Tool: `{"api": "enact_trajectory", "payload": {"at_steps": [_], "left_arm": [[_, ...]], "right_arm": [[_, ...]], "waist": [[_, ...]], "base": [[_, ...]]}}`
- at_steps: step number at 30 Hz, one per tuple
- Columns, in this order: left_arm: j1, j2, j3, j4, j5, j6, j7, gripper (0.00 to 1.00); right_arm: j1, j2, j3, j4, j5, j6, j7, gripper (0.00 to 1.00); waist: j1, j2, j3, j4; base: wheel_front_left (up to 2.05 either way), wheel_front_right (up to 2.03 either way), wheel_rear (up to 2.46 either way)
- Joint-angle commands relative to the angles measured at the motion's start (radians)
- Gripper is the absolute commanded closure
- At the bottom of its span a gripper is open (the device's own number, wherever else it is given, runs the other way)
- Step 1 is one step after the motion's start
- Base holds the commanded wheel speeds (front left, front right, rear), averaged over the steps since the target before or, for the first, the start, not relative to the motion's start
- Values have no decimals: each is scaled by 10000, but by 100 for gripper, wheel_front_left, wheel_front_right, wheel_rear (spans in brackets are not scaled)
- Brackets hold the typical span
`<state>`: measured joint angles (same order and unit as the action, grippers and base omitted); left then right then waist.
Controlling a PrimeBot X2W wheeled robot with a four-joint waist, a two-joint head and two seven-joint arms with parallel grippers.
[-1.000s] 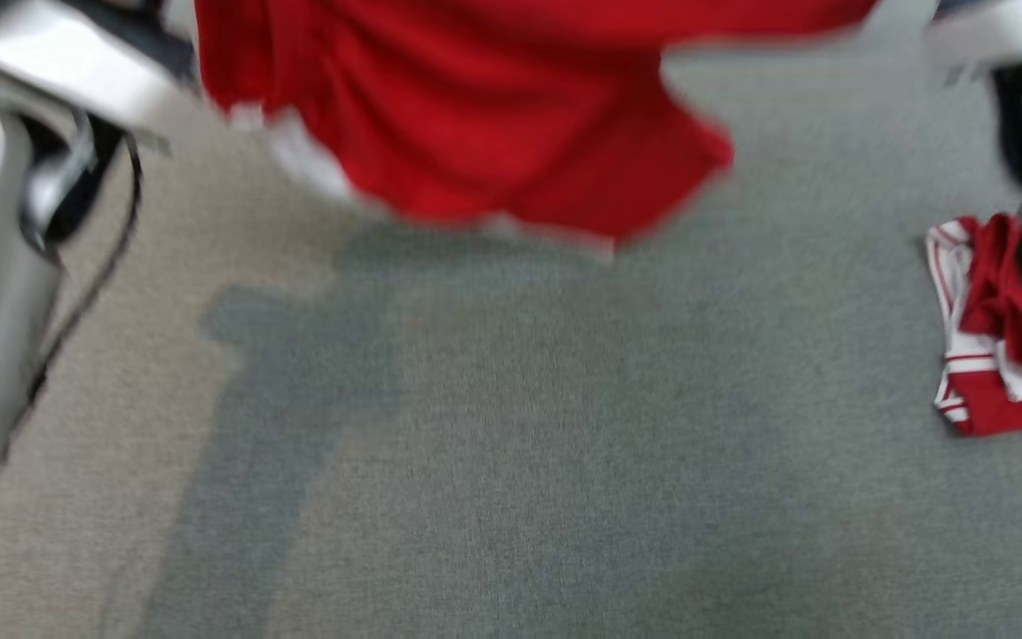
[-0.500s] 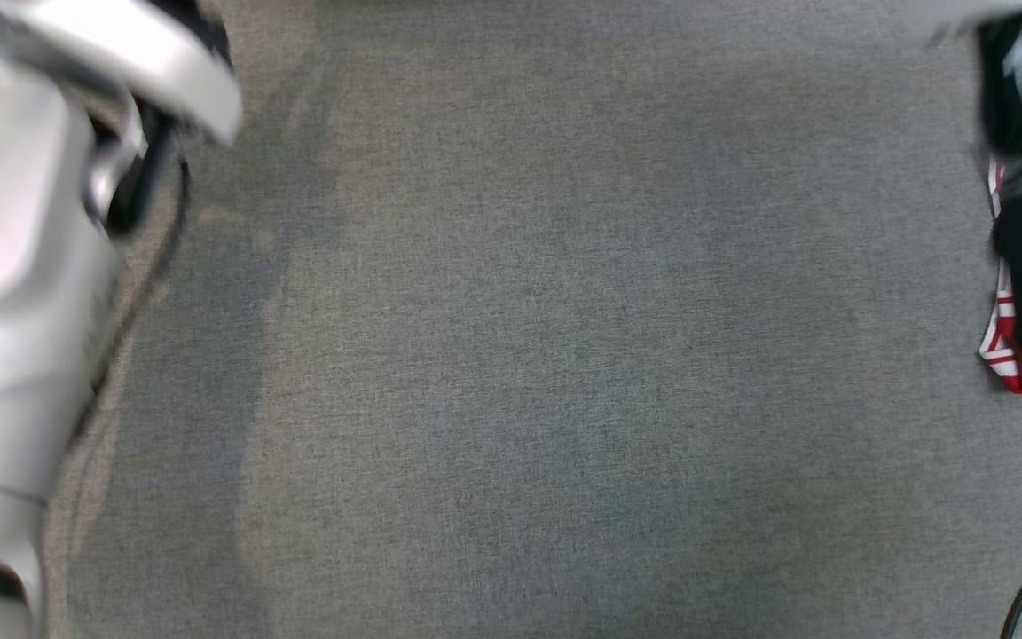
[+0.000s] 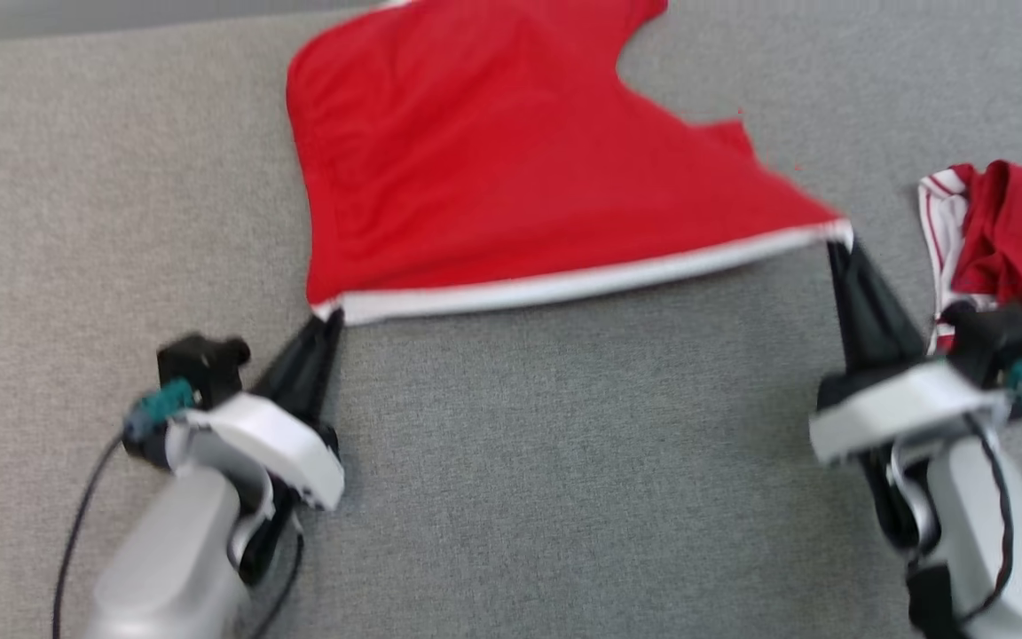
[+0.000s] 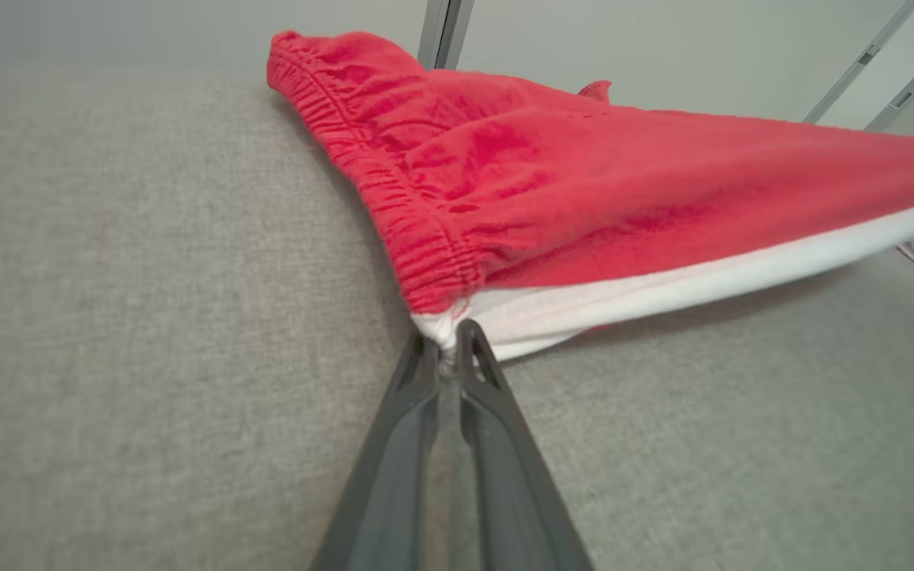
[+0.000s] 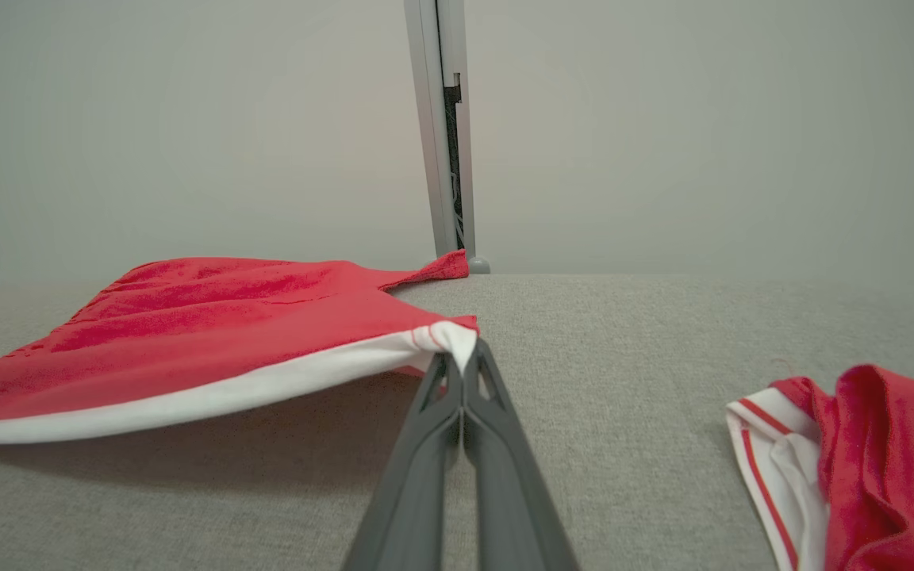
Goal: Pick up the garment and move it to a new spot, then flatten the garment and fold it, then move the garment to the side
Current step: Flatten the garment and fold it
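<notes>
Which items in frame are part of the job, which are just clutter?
In the job: red garment; left gripper and right gripper, each shut on a corner.
Lying about: crumpled red-and-white cloth at right; metal post behind.

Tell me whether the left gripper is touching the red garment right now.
Touching. The left wrist view shows the left gripper closed on the white-trimmed corner of the red garment, with the fabric pinched between its fingertips.

Left gripper (image 3: pixel 331 318) and right gripper (image 3: pixel 833 248) each carry two long, dark grey, tapering fingers (image 4: pixel 393 476) on a rounded white wrist shell (image 3: pixel 276 444). Pale grey forearms (image 3: pixel 169 559) bear thin black cables (image 3: pixel 78 524); black camera blocks (image 3: pixel 202 362) have teal connectors (image 3: pixel 159 401).
</notes>
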<state>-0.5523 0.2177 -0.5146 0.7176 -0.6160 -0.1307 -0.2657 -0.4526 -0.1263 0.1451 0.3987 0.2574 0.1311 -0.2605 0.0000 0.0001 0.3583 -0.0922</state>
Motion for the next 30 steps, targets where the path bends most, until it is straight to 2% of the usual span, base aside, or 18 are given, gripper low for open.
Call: {"api": "enact_trajectory", "payload": {"at_steps": [1,8,16,30], "left_arm": [[633,-27,146,92,34,2,35,100],[2466,-308,720,-176,119,2,32,100],[4483,-470,771,-586,366,2,21,100],[6626,-438,944,-1643,742,2,15,100]], "right_arm": [[438,-21,-54,-110,91,-7,-64,100],[2491,151,-213,-345,-21,-9,-65,100],[4338,195,257,-209,-221,-7,-64,100],[6523,-3,464,-510,-118,-6,-59,100]], "waist": [[0,-1,-451,-37],[0,-1,-1850,-118],[0,-1,-3475,-79],[0,-1,-4436,338]], "base": [[0,0,0],[0,0,0],[0,0,0],[0,0,0]]}}
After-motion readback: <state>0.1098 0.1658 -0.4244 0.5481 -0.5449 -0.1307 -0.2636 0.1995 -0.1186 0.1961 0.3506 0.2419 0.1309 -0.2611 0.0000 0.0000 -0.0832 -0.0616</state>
